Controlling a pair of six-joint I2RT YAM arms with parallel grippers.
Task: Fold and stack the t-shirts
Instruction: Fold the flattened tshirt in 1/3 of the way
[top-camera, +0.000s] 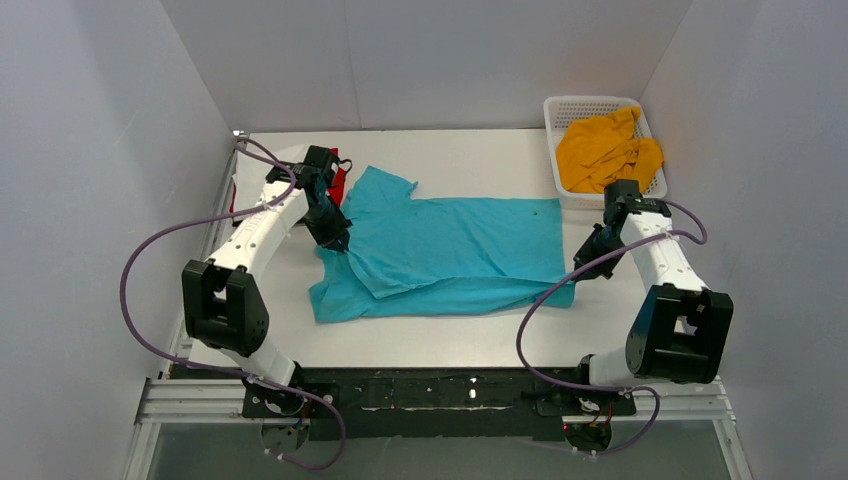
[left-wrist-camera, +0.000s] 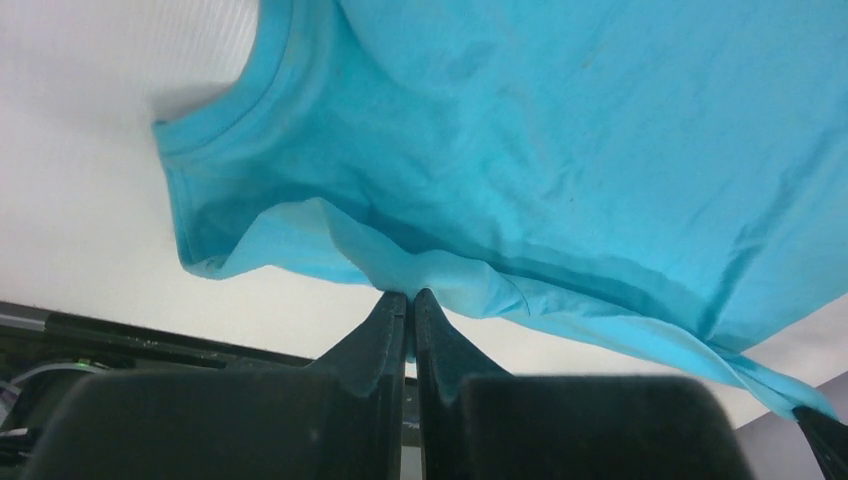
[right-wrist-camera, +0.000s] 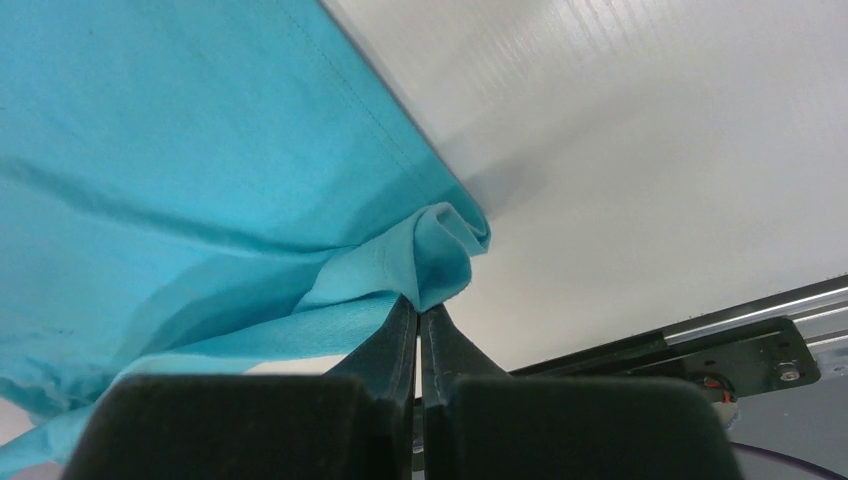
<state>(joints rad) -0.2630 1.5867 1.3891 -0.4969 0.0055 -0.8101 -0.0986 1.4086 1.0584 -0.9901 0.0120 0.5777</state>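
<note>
The turquoise t-shirt (top-camera: 450, 250) lies spread across the middle of the table, partly folded lengthwise, its collar to the left. My left gripper (top-camera: 335, 240) is shut on the shirt's left edge near the collar; the left wrist view shows the cloth (left-wrist-camera: 520, 150) pinched at the fingertips (left-wrist-camera: 410, 297). My right gripper (top-camera: 580, 265) is shut on the shirt's right hem corner; the right wrist view shows the bunched hem (right-wrist-camera: 440, 250) at the tips (right-wrist-camera: 419, 305). A mustard-yellow shirt (top-camera: 605, 150) fills the basket. Red and black cloth (top-camera: 340, 180) shows behind the left arm.
The white lattice basket (top-camera: 560, 110) stands at the back right corner. White cloth (top-camera: 240, 190) lies at the table's left edge by the left arm. Grey walls close in the table on three sides. A metal rail runs along the near edge.
</note>
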